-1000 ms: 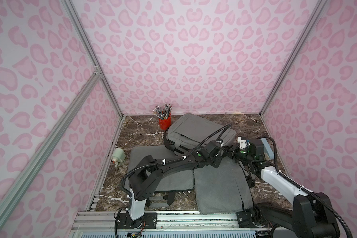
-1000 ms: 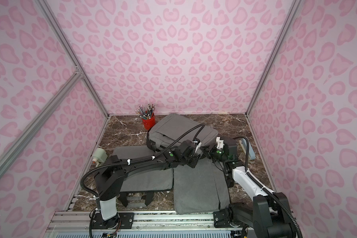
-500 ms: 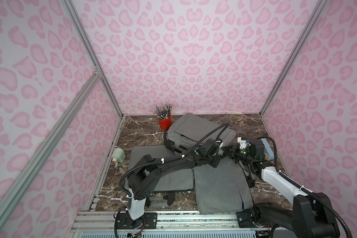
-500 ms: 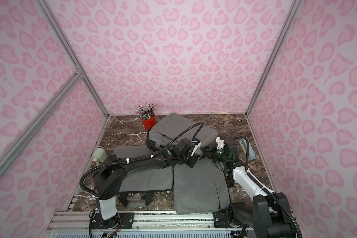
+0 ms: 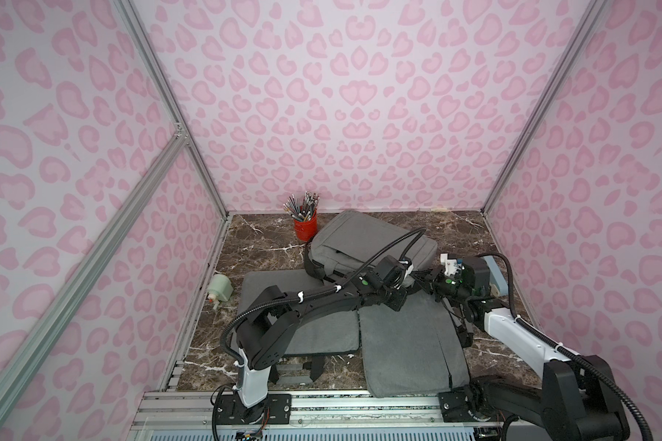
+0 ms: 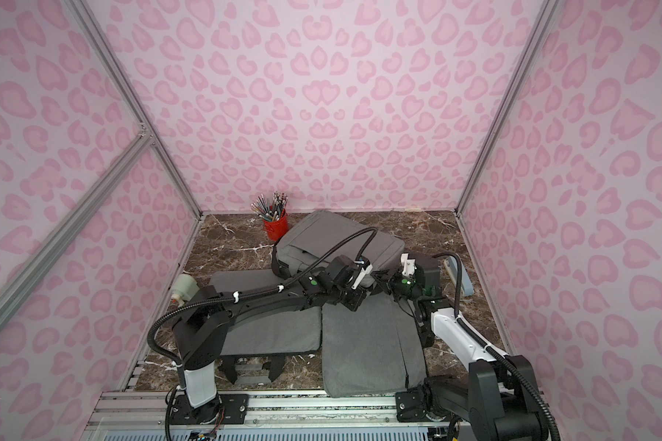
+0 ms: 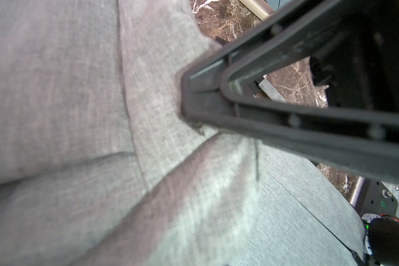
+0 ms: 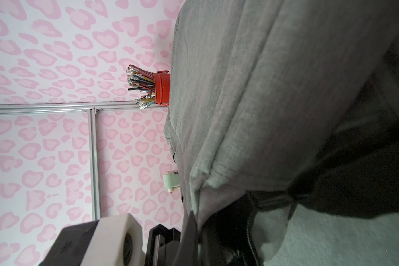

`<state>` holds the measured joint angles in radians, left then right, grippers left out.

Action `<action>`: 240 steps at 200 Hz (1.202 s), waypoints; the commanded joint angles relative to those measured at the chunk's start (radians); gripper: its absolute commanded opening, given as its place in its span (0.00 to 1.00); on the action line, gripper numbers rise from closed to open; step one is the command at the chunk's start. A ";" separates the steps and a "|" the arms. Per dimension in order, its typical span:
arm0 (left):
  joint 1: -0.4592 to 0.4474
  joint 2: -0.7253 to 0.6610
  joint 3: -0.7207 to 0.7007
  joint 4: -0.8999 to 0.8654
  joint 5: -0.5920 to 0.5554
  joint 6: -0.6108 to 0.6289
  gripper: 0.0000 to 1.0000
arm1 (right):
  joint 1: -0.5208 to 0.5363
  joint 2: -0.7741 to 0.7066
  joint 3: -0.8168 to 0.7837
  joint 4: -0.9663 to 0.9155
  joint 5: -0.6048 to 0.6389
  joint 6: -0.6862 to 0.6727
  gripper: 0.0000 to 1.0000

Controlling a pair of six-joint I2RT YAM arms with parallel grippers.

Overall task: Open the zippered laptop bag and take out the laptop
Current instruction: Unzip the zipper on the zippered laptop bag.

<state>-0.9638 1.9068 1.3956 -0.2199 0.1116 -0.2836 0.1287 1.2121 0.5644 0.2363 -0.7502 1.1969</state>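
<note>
Pink heart-spotted walls close in a dark marble tabletop (image 5: pixel 260 244). At the back, the gray laptop bag (image 5: pixel 360 240) lies flat beside a red cup of pencils (image 5: pixel 305 225). 2 more gray fabric cases lie nearer the front: a gray sleeve (image 5: pixel 322 332) at the left and a gray padded case (image 5: pixel 409 343) at the right. A pale green tape dispenser (image 5: pixel 220 288) sits by the left wall.

Both arms meet at the bag's near right corner. The left gripper (image 7: pixel 194 101) has its fingers pinched together against the bag's fabric edge; whether it grips a zipper pull I cannot tell. The right gripper (image 5: pixel 423 277) is clenched too, tucked at the bag's corner, what it holds hidden.
</note>
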 commanded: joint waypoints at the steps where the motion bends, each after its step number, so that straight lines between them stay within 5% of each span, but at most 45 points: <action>1: 0.004 0.000 0.011 -0.015 -0.002 0.022 0.08 | 0.001 0.005 -0.006 0.078 -0.012 0.001 0.00; 66: 0.016 -0.025 -0.004 -0.056 0.007 0.068 0.02 | -0.006 0.000 -0.009 0.065 -0.005 -0.014 0.00; 240: 0.070 -0.008 0.030 -0.028 0.165 0.093 0.11 | 0.036 0.013 -0.008 0.093 -0.006 -0.010 0.00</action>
<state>-0.8948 1.8832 1.4036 -0.2810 0.2428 -0.1585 0.1501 1.2175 0.5568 0.2584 -0.7452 1.1816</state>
